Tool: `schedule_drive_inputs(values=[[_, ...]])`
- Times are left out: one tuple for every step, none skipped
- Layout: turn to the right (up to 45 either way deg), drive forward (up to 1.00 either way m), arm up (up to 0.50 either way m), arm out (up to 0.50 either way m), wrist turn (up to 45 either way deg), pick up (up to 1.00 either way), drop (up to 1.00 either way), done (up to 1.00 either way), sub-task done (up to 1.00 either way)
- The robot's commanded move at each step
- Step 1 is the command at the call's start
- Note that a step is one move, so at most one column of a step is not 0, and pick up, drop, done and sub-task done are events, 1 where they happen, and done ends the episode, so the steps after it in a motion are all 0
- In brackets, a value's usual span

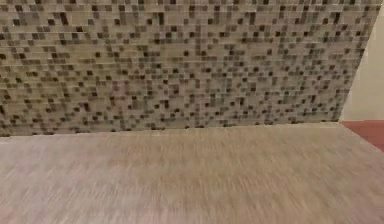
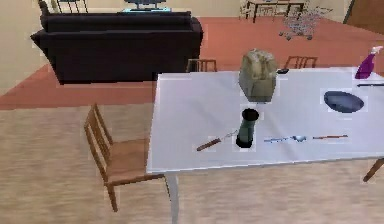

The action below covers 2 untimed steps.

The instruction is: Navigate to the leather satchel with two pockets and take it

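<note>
A tan-brown satchel (image 2: 260, 72) stands upright on the far part of a white table (image 2: 190, 120) in the arm side view. Its front bulges as if with pockets, though I cannot make them out. Nearer on the tabletop stands a dark tall cup (image 2: 247, 128).
The forward view faces a mosaic tile wall (image 1: 180, 60) close ahead over pale wood floor (image 1: 190, 180). On the table lie cutlery (image 2: 300, 138), a dark dish (image 2: 343, 100) and a purple spray bottle (image 2: 366, 67). A wooden chair (image 2: 115, 150) stands at the table's left end, a dark sofa (image 2: 120, 45) beyond.
</note>
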Motion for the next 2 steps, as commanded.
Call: schedule_drive_inputs(values=[[0.0,0.30,0.00,0.00,0.0,0.00,0.00,0.00,0.00],[39.0,0.00,0.00,0.00,0.0,0.00,0.00,0.00,0.00]])
